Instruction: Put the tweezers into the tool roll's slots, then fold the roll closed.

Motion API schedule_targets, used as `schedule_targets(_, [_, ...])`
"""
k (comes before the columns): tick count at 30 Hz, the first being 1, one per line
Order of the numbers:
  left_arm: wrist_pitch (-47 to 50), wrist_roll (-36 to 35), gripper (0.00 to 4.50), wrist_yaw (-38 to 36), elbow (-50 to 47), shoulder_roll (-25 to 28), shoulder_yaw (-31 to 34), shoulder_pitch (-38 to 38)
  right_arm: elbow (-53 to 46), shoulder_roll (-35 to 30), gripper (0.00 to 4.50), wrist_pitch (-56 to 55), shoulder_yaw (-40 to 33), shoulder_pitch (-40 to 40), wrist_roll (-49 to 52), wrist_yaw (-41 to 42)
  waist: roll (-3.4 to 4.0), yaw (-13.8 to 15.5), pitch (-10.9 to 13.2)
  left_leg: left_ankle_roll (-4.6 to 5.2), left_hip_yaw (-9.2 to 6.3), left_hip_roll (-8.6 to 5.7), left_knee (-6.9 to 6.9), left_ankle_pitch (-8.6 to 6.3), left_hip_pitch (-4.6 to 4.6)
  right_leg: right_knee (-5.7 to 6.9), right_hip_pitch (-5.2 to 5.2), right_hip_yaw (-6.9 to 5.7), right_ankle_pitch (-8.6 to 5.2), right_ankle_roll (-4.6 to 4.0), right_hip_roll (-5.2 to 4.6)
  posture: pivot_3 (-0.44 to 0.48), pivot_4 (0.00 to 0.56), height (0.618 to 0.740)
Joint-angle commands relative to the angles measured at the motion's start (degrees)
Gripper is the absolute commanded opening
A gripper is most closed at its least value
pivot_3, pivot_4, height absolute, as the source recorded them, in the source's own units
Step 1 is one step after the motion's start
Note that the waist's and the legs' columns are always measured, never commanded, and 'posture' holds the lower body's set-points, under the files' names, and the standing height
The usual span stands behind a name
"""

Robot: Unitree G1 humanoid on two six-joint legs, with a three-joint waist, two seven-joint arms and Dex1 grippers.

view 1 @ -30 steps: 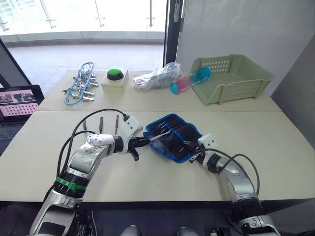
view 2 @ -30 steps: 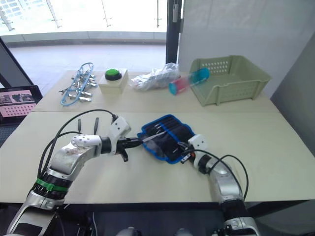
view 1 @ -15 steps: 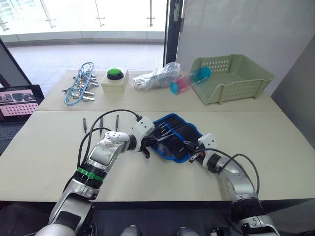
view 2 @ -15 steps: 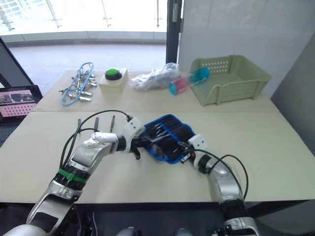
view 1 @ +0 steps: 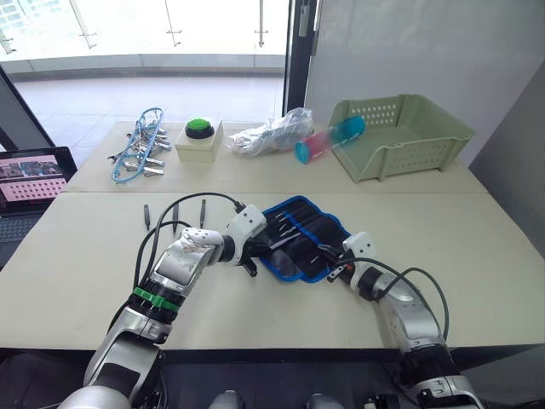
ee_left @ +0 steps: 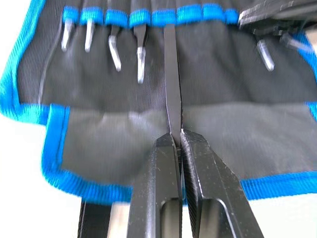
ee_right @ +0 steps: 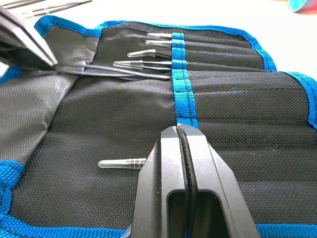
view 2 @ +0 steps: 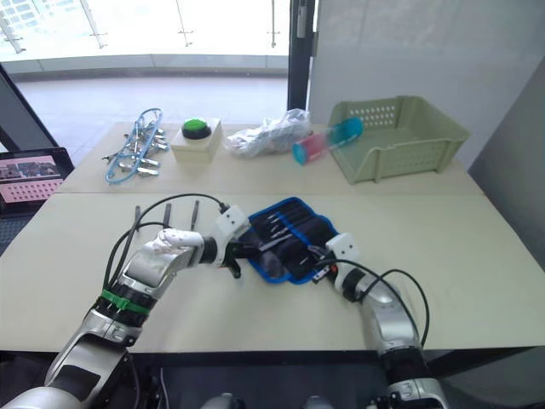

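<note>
At a slot's mouth is the far tip of our tweezer [ee_left: 172, 84]; its long axis runs from our left gripper [ee_left: 177, 141], clenched on it, across the open tool roll [view 1: 302, 239]. Our right gripper [ee_right: 179, 136] pinches the roll's strap.

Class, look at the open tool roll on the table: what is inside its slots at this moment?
The tool roll has several silver-tipped tools in its slots; only their ends show, the rest is covered by fabric. The left gripper holds dark tweezers at the mouth of another slot.
</note>
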Motion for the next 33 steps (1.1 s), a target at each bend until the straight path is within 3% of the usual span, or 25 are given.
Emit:
schedule_targets(1, [0.4, 0.6, 0.02, -0.5, -0.5, 0.3, -0.4, -1.1, 2.3, 0.2, 0.00, 1.8, 0.9, 1.5, -0.3, 0.2, 0.00, 0.0, 0.0, 0.00, 0.00, 0.00, 0.00, 0.00, 0.00, 0.00, 0.00, 0.00, 0.00, 0.00, 0.00, 0.000, 0.150, 0.740])
schedule_targets(5, [-0.1, 0.9, 0.02, -0.3, 0.5, -0.3, -0.4, -1.7, 2.3, 0.1, 0.00, 1.9, 0.9, 1.5, -0.3, 0.2, 0.00, 0.0, 0.0, 0.00, 0.01, 0.00, 0.00, 0.00, 0.00, 0.00, 0.00, 0.00, 0.00, 0.00, 0.01, 0.000, 0.150, 0.740])
schedule_targets(19, [-10.3, 5.1, 0.02, 1.4, 14.0, -9.7, -2.1, -7.6, 2.5, 0.3, 0.00, 1.9, 1.0, 1.7, -0.6, 0.0, 0.00, 0.2, 0.0, 0.00, 0.02, -0.06, 0.07, 0.00, -0.03, 0.01, 0.02, -0.01, 0.00, 0.00, -0.02, 0.000, 0.150, 0.740])
schedule_targets(27, [-23.3, 8.5, 0.02, 5.2, 35.4, -17.8, -0.2, -16.4, 2.7, 0.2, 0.00, 2.0, 1.2, 1.8, -0.8, -0.2, -0.02, 0.3, 0.0, 0.00, 0.11, -0.10, 0.14, 0.01, -0.07, 0.01, 0.02, -0.04, 0.00, 0.00, -0.02, 0.000, 0.150, 0.740])
schedule_targets(33, [-28.1, 9.4, 0.02, 6.3, 43.1, -20.8, 2.2, -19.5, 2.4, 0.2, 0.00, 2.2, 1.3, 1.9, -0.8, -0.4, -0.03, 0.3, 0.0, 0.00, 0.15, -0.10, 0.15, 0.01, -0.11, 0.01, 0.02, -0.06, 0.00, 0.01, -0.03, 0.000, 0.150, 0.740])
